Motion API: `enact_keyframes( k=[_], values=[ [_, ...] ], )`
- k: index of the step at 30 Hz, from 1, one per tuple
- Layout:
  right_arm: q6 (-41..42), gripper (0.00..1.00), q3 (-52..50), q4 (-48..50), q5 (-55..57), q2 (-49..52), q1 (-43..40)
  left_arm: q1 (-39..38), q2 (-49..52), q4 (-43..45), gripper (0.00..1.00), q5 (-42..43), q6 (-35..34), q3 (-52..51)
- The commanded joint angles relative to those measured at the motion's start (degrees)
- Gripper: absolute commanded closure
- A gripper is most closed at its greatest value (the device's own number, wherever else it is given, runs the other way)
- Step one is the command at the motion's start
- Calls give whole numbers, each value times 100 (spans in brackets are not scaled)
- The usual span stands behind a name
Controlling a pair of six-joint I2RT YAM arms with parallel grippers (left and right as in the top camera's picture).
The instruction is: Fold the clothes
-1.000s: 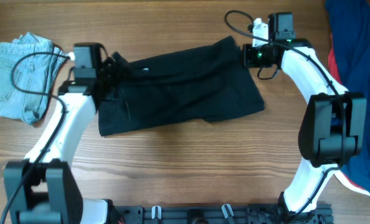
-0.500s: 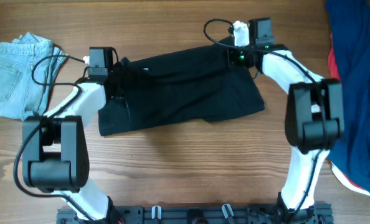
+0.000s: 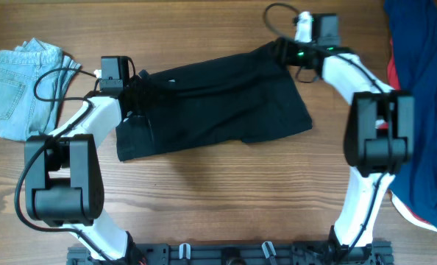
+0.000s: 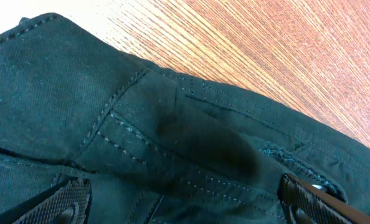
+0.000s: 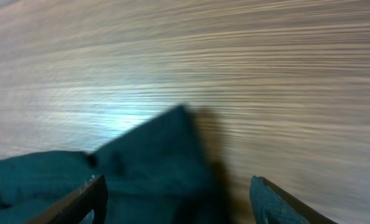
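Straddling the clothes [image 3: 217, 104], left tool [image 4: 188, 200] and right tool [image 5: 179, 200] gape wide, seemingly gripping nothing.

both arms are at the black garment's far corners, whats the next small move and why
Probably close both sets of jaws on the fabric. The left gripper and right gripper stand open at the far corners of the black garment, fabric lying between the jaws, nothing clamped; folding needs a hold first.

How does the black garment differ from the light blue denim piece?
The black garment is far bigger than the denim piece. It lies spread in the middle; the denim sits bunched at the left. The left gripper and right gripper are at the black garment's corners, neither at the denim. Both lie on the table.
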Motion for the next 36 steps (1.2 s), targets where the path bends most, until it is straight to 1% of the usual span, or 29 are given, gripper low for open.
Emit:
enact_keyframes(
  k=[1,2,4,6,7,9,11,13,15,17,22,23,24,26,27,29,30,31,33,36],
  values=[
    [-7,31,192,-717,-46,-691,-297,83,114,-131,2,-120,28,-74],
    [-299,34,192,-1023,-289,-715,-315,83,114,-131,2,-120,28,-74],
    [-1241,58,190,-1823,-1119,-702,-284,83,114,-131,2,-120,28,-74],
    [-2162,80,190,-2618,-1515,-697,-142,83,114,-129,2,-120,28,-74],
    [-2470,85,190,-2839,-1504,-697,-52,83,114,-122,2,-120,28,-74],
    [-2750,86,155,-2942,-1215,-688,153,83,114,-107,2,-120,28,-74],
    [-2745,87,74,-2820,-859,-675,321,83,114,-111,2,-120,28,-74],
    [-2743,88,-17,-2559,-815,-629,415,83,114,-111,1,-120,26,-74],
    [-2555,89,-46,-2280,-723,-509,459,83,114,-111,1,-120,28,-74],
    [-2098,93,-50,-1902,-581,-293,463,83,114,-116,1,-118,28,-74],
    [-1499,93,-50,-1193,-581,282,463,83,114,-116,1,-120,28,-74],
    [-1250,92,-50,-1040,-577,428,463,83,114,-116,1,-120,28,-74],
    [-1093,89,-50,-909,-570,531,463,83,114,-116,1,-120,28,-74],
    [-745,77,-50,-658,-450,614,459,83,114,-116,1,-120,26,-74],
    [-518,69,-50,-501,-378,614,450,83,114,-116,1,-118,28,-74],
    [35,58,-2,-48,-369,605,400,83,114,-138,1,-120,28,-74],
    [330,50,57,101,-369,605,365,83,114,-157,0,-118,28,-74],
    [581,47,92,227,-372,605,332,83,114,-173,1,-118,28,-74],
    [763,47,109,330,-450,605,284,83,114,-223,0,-118,28,-74],
    [490,45,136,26,-455,584,175,94,111,-208,0,-120,33,-74]
  ],
)
